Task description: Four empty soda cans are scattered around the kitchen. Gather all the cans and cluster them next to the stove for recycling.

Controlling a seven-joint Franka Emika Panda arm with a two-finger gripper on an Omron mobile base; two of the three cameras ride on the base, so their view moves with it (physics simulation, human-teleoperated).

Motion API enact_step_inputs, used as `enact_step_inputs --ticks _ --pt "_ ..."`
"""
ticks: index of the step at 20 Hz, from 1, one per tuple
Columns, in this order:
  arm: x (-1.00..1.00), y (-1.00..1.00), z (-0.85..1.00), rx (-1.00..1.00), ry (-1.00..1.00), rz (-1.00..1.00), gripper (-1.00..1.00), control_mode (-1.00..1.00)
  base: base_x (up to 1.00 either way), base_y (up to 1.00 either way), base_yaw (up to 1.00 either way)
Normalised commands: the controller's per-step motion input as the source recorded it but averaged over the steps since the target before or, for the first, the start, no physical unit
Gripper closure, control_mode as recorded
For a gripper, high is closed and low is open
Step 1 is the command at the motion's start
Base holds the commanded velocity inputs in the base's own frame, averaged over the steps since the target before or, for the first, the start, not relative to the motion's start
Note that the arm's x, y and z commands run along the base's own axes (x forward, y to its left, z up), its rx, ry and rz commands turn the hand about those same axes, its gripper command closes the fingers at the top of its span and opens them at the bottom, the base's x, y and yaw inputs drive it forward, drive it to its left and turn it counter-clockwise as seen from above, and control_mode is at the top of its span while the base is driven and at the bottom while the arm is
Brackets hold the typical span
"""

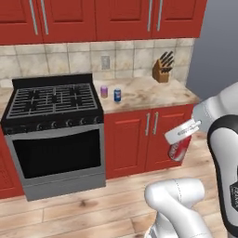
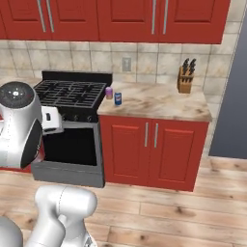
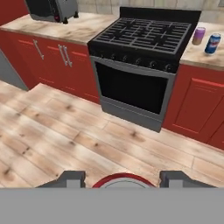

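— Where was the gripper (image 1: 182, 139) when you looked?

— Out over the wood floor (image 1: 93, 204), in front of the red lower cabinets (image 1: 139, 139), held above counter height. Its jaws were closed against the sides of a bright red can (image 1: 179, 148), which hung tilted from the white hand. From the camera on the hand, the can's red rim and silvery top (image 3: 122, 181) sat between the two dark fingertips (image 3: 70, 178).

— So it had a firm hold?

— It looked that way; the fingers stood only as far apart as the can's width, one on each side.

— And the other cans?

— Two were up on the beige counter (image 1: 153, 95), just to the right of the stove (image 1: 53, 125). The purple can (image 1: 104, 91) stood closest to the range, upright, and the blue can (image 1: 117, 95) stood just beside it, a little nearer the counter's front edge. They were close together, but I could not tell whether they touched.

— Anything else on that counter?

— A knife block (image 1: 161, 69) well off to the right, by the tiled wall. On the counter at the stove's other side, a microwave (image 3: 51, 9) showed from the hand's camera.
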Motion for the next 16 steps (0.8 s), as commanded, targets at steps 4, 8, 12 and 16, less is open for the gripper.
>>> enact_step_inputs --ticks 4,8,12,16 --pt "0.00 0.00 0.00 0.00 0.00 0.00 1.00 1.00 1.00 0.03 0.00" --pt "0.00 0.00 0.00 0.00 0.00 0.00 1.00 1.00 1.00 0.00 0.00" --pt "0.00 0.00 0.00 0.00 0.00 0.00 1.00 1.00 0.85 0.00 0.00" --pt "0.00 0.00 0.00 0.00 0.00 0.00 1.00 1.00 0.72 0.00 0.02"
